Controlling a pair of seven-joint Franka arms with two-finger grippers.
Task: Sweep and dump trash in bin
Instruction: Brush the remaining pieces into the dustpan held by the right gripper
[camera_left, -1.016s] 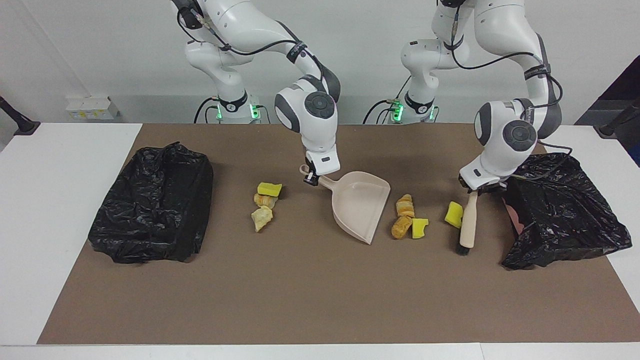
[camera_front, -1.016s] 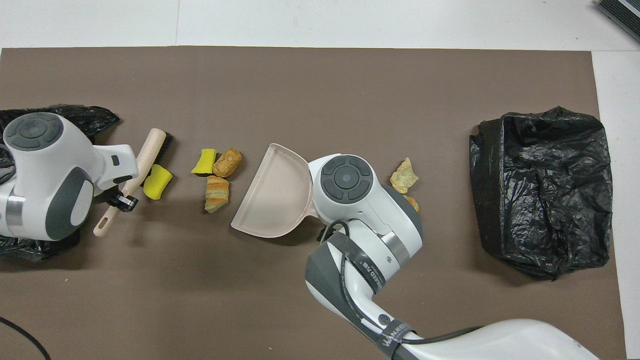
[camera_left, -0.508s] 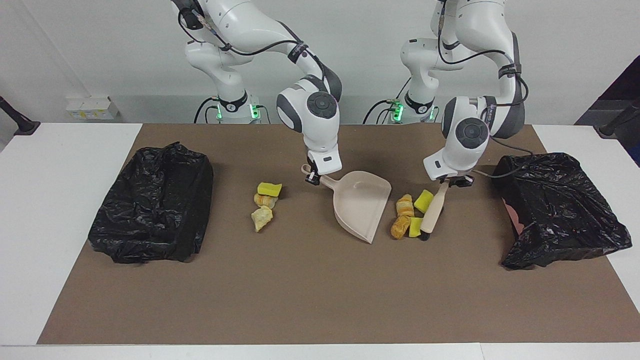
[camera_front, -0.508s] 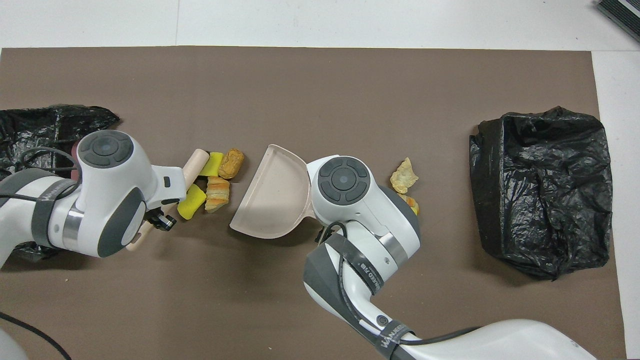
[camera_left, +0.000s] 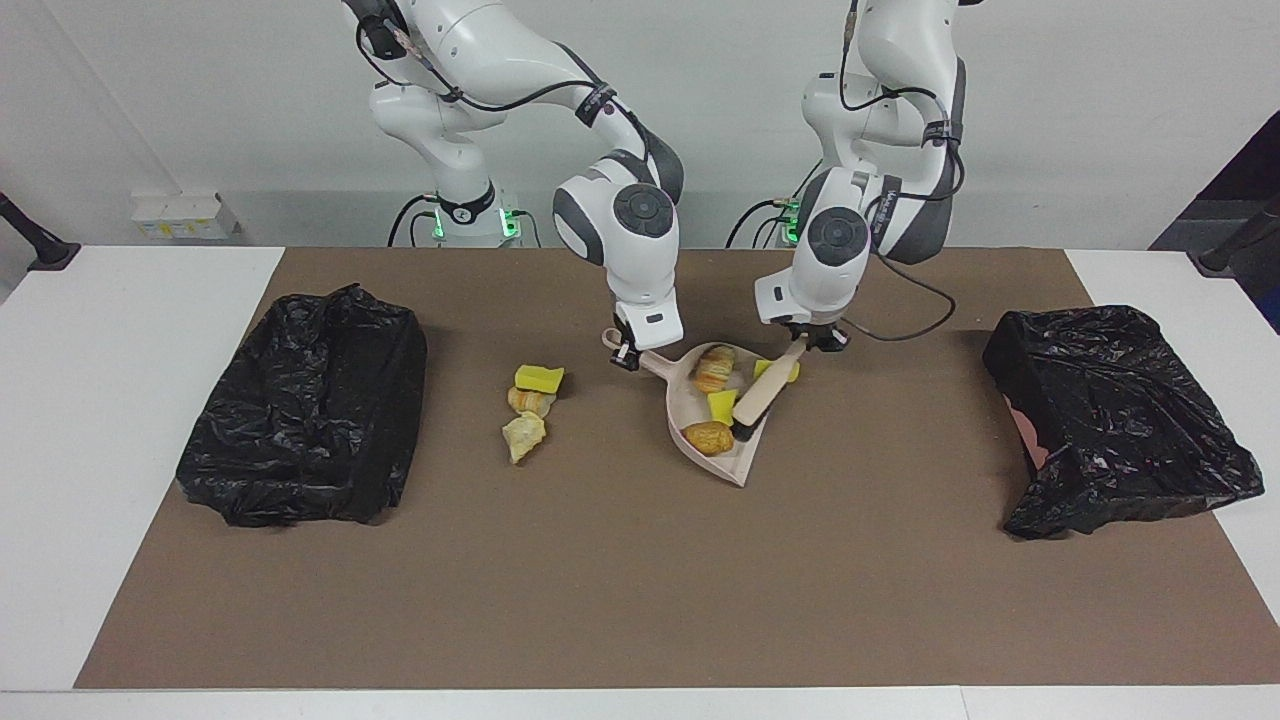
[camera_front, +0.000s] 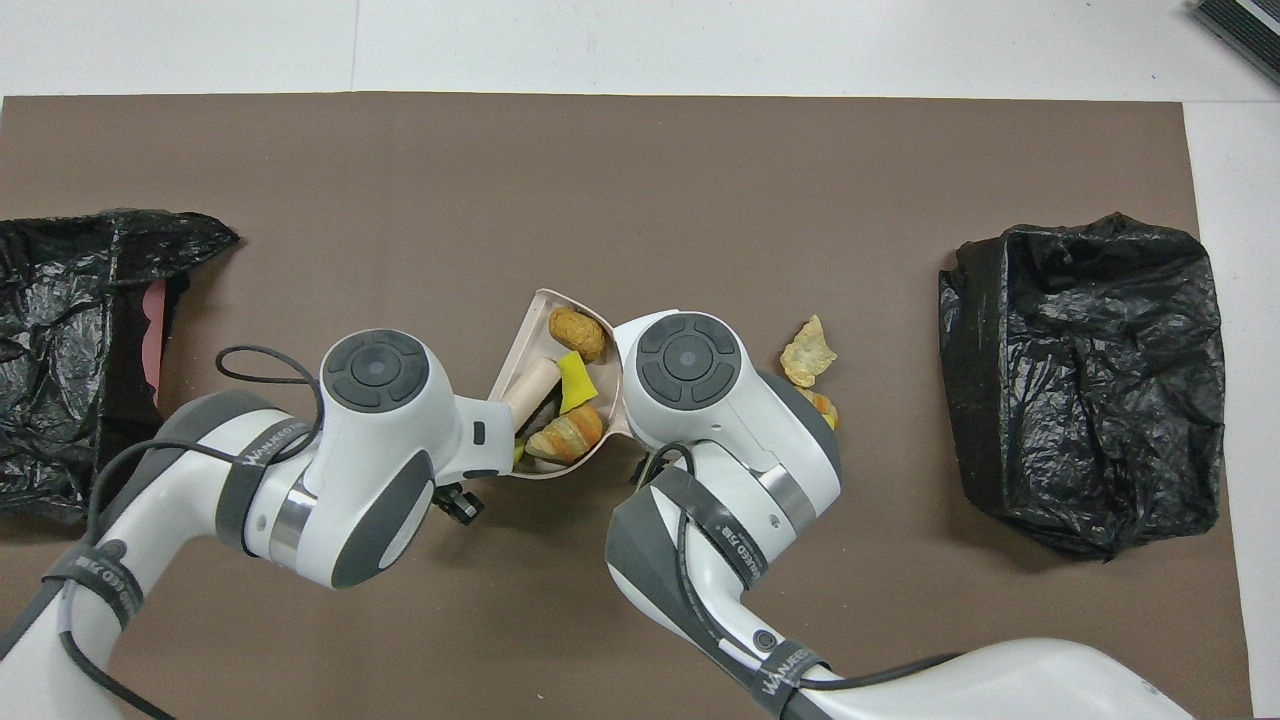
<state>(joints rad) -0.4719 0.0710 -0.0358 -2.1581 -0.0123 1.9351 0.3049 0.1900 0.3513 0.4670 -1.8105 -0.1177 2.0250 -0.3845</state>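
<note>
Facing view: you've got approx half the job done. Right end effector (camera_left: 626, 357) clamped on the dustpan (camera_left: 722, 430) handle, pan flat on the table (camera_left: 640, 590) mid-mat; left end effector (camera_left: 812, 340) clamped on the brush (camera_left: 760, 396), its head inside the pan. Four bits of the trash (camera_left: 714, 368) sit in the pan w/ the brush; three more bits (camera_left: 528, 404) lie on the mat beside the pan toward the right arm's end, not swept yet. Neither black bin (camera_left: 300, 420) has rec'd anything you can see; dump not started. Overhead view: same count in the pan (camera_front: 560, 390), though the arms hide part of the pan and the loose bits (camera_front: 808, 352). Writing: "WANGEER"-type lettering on the grey cable straps of both arms, only partly legible; nothing else readable.
</note>
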